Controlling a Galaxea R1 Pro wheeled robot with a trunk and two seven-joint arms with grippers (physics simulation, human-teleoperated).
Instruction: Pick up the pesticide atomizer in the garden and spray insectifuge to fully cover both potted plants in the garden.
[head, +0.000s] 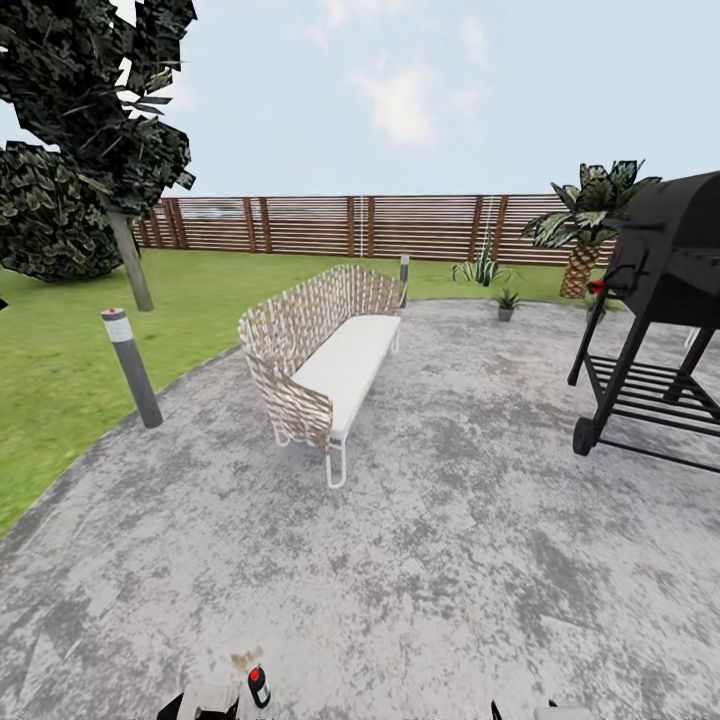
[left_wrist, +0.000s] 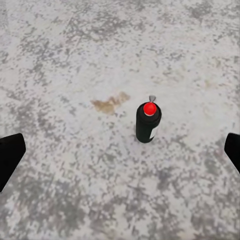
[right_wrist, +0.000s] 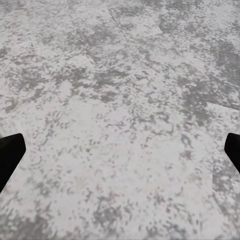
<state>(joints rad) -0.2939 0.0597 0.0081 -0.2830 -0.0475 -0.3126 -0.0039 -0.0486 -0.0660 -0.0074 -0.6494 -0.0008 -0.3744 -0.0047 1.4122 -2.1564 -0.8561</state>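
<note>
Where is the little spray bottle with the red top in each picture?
Head view: the spray bottle stands at the bottom edge, left of middle, on the stone patio.
Left wrist view: bottle near the middle, upright, beside a brown stain.
Right wrist view: just speckled stone, no bottle.
Shared landmark: the brown stain next to the bottle.

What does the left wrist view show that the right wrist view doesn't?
Left wrist: the pesticide atomizer standing upright on the patio, red top, with a brownish stain beside it, between the wide-open left gripper fingers. Right wrist: bare speckled stone between the open right gripper fingers. Both: grey patio below, dark fingertips at the frame edges, nothing held.
</note>
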